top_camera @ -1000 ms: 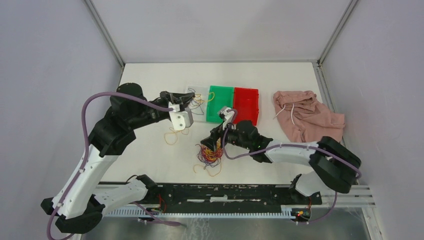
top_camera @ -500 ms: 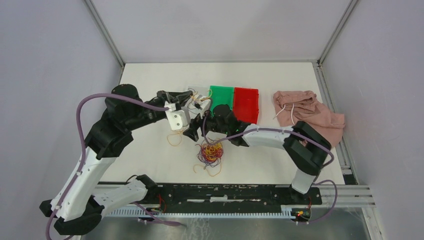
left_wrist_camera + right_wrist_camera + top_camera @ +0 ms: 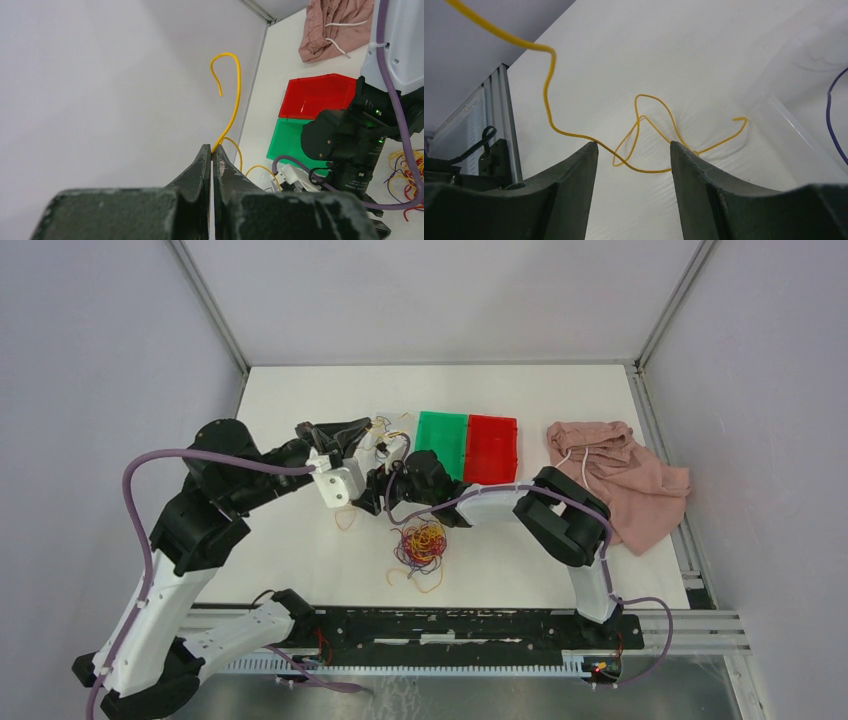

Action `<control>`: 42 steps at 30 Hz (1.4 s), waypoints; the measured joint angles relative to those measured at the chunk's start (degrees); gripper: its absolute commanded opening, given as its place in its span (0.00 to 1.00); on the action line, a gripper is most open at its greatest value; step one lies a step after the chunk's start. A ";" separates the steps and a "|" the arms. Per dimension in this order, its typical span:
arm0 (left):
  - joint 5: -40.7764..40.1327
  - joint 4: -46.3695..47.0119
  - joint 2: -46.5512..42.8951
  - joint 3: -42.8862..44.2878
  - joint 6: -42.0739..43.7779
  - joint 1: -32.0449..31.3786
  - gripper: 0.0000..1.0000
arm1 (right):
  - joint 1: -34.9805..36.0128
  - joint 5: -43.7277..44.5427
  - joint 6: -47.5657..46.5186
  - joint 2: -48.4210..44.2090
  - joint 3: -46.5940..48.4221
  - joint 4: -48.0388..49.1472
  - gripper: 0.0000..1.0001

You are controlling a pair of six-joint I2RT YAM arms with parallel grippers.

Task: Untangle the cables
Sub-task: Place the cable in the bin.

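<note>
A clump of yellow, red and purple cables [image 3: 421,544] lies on the white table in front of the bins. My left gripper [image 3: 371,427] is raised beside the clear bin [image 3: 398,430] and is shut on a yellow cable [image 3: 233,100], which curls up from its fingertips [image 3: 212,150]. My right gripper [image 3: 369,497] is open and low over the table, left of the clump. A raised yellow cable [image 3: 640,131] runs between its fingertips, above yellow loops on the table. These loops also show in the top view [image 3: 345,519].
A green bin [image 3: 442,443] and a red bin [image 3: 492,448] stand side by side right of the clear bin. A pink cloth [image 3: 615,476] with a white drawstring lies at the right. The right arm reaches across in front of the bins.
My right gripper has swung left, from above the clump to the raised yellow cable. My left arm has drawn slightly left, still holding its yellow cable.
</note>
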 measured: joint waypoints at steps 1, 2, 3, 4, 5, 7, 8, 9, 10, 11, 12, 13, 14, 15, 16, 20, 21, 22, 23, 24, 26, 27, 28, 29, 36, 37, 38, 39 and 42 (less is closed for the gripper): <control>-0.13 0.00 -0.26 0.00 0.02 0.00 0.03 | 0.00 -0.55 0.98 0.00 -0.04 1.33 0.61; -0.28 0.00 -0.50 -0.02 0.04 0.00 0.03 | 0.00 -0.59 1.09 0.00 -0.04 1.51 0.62; -0.48 0.07 -0.79 -0.11 0.09 0.00 0.03 | 0.00 -0.87 1.64 0.00 -0.20 2.36 0.65; -0.94 0.17 -0.98 -0.31 0.24 0.00 0.03 | 0.00 -1.42 2.40 0.00 -0.70 3.87 0.70; -1.22 0.26 -1.20 -0.55 0.59 0.00 0.03 | -0.02 -1.92 3.08 0.00 -1.18 4.85 0.73; -1.90 0.46 -1.60 -1.11 1.25 0.00 0.03 | -0.02 -2.60 4.00 -0.07 -2.67 6.64 0.76; -2.10 0.57 -1.68 -1.33 1.42 0.00 0.03 | -0.02 -2.86 4.17 -0.13 -3.56 7.37 0.76; -2.38 0.66 -1.68 -1.49 1.62 0.00 0.03 | -0.04 -3.28 4.26 -0.17 -4.50 7.89 0.77; -2.54 0.74 -1.68 -1.55 1.77 0.00 0.03 | -0.07 -3.61 4.28 -0.20 -5.20 8.13 0.77; -2.67 0.83 -1.66 -1.55 1.84 0.00 0.03 | -0.13 -3.80 4.28 -0.26 -5.88 8.24 0.77; -2.84 0.87 -1.66 -1.55 2.14 0.00 0.03 | -0.17 -3.98 4.28 -0.33 -6.36 8.44 0.76; -2.95 0.90 -1.66 -1.55 2.25 0.00 0.03 | -0.17 -4.09 4.28 -0.37 -6.67 8.59 0.75; -2.99 0.98 -1.60 -1.55 2.38 0.00 0.03 | -0.22 -4.31 4.39 -0.39 -6.73 8.63 0.73; -3.02 1.11 -1.53 -1.55 2.47 0.00 0.03 | -0.28 -4.52 4.68 -0.39 -6.73 8.87 0.72; -3.06 1.27 -1.42 -1.55 2.58 0.00 0.03 | -0.31 -4.83 4.98 -0.39 -6.69 9.16 0.72; -3.48 1.73 -1.16 -1.53 2.62 0.00 0.03 | -0.33 -5.46 6.56 0.44 -4.46 10.67 0.67; -3.69 1.86 -1.14 -1.53 2.62 0.00 0.03 | -0.31 -5.35 6.71 0.90 -3.41 11.08 0.65; -3.91 1.97 -1.14 -1.51 2.62 0.00 0.03 | -0.31 -5.22 6.80 1.36 -2.47 11.17 0.62; -4.15 2.08 -1.14 -1.51 2.62 0.00 0.03 | -0.31 -4.96 6.84 1.81 -1.38 11.21 0.58; -4.33 2.05 -1.14 -1.44 2.62 0.00 0.03 | -0.31 -4.76 6.86 2.19 -0.55 11.10 0.49; -4.44 2.05 -1.07 -1.25 2.60 0.00 0.03 | -0.31 -4.33 6.86 2.93 1.14 10.99 0.24; -4.50 2.05 -1.05 -1.11 2.60 0.00 0.03 | -0.33 -4.11 7.19 3.39 2.19 10.64 0.08; -4.59 2.05 -1.05 -1.03 2.60 0.00 0.03 | -0.35 -3.96 7.02 3.67 2.99 10.36 0.01; -4.76 2.05 -1.07 -0.98 2.60 0.00 0.03 | -0.44 -3.76 7.34 3.74 3.65 9.70 0.00; -9.53 3.74 -4.46 -5.77 1.99 0.00 0.06 | -7.32 -4.00 15.87 0.07 -0.72 9.86 0.00; -10.64 4.35 -5.38 -7.87 1.86 0.00 0.12 | -9.55 -4.31 17.33 -1.25 -1.84 9.79 0.00; -12.15 5.68 -6.95 -11.19 1.44 0.00 0.22 | -12.55 -4.66 18.84 -3.04 -2.80 9.40 0.00; -13.44 6.19 -8.24 -14.45 1.09 0.00 0.30 | -14.51 -4.87 19.52 -4.57 -3.10 8.70 0.00; -14.95 5.18 -8.57 -21.73 0.37 0.00 0.55 | -21.20 -4.94 19.82 -12.07 -2.54 1.95 0.00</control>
